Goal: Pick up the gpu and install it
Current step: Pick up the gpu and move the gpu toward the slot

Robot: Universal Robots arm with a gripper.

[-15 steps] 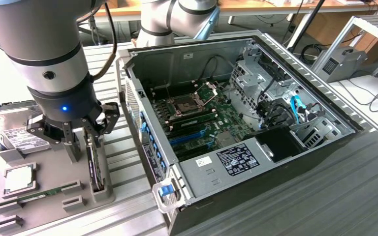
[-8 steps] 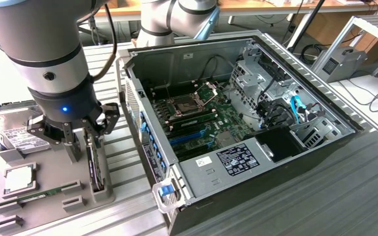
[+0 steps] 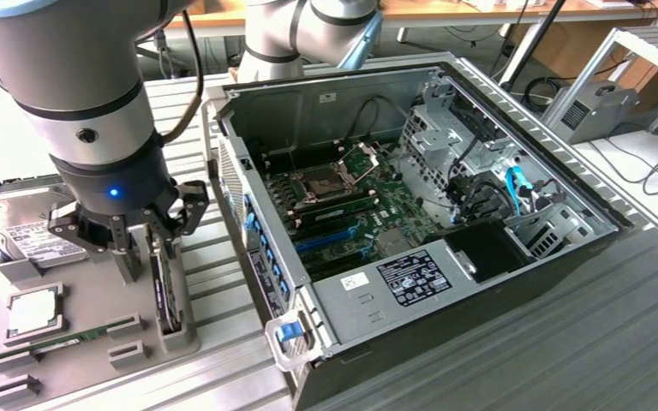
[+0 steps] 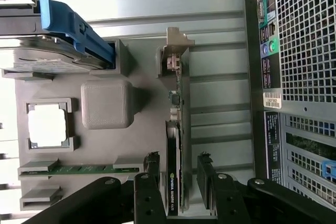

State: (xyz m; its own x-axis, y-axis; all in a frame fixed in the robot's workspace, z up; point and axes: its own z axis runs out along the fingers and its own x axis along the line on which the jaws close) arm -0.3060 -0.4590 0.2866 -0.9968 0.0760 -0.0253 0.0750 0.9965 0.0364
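The gpu (image 4: pixel 175 129) stands on its edge in a slot of the grey parts holder (image 4: pixel 137 145), a thin dark card with its silver end bracket (image 4: pixel 176 51) at the far end. My gripper (image 4: pixel 178 170) is open and hangs low over the card. One black finger (image 4: pixel 152 167) is on each side of the card, with a gap to it. In the exterior view the gripper (image 3: pixel 146 255) sits at the left over the holder (image 3: pixel 92 295). The gpu (image 3: pixel 169 298) shows there as a dark strip just below the fingers.
The holder also carries a hard drive (image 3: pixel 18 224) in a blue-handled caddy (image 4: pixel 79 24), a CPU (image 3: pixel 32 312) and a RAM stick (image 3: pixel 72 340). The open PC case (image 3: pixel 421 214) lies to the exterior view's right, motherboard (image 3: pixel 341 210) exposed. Its rear panel (image 4: pixel 299 77) is close beside the holder.
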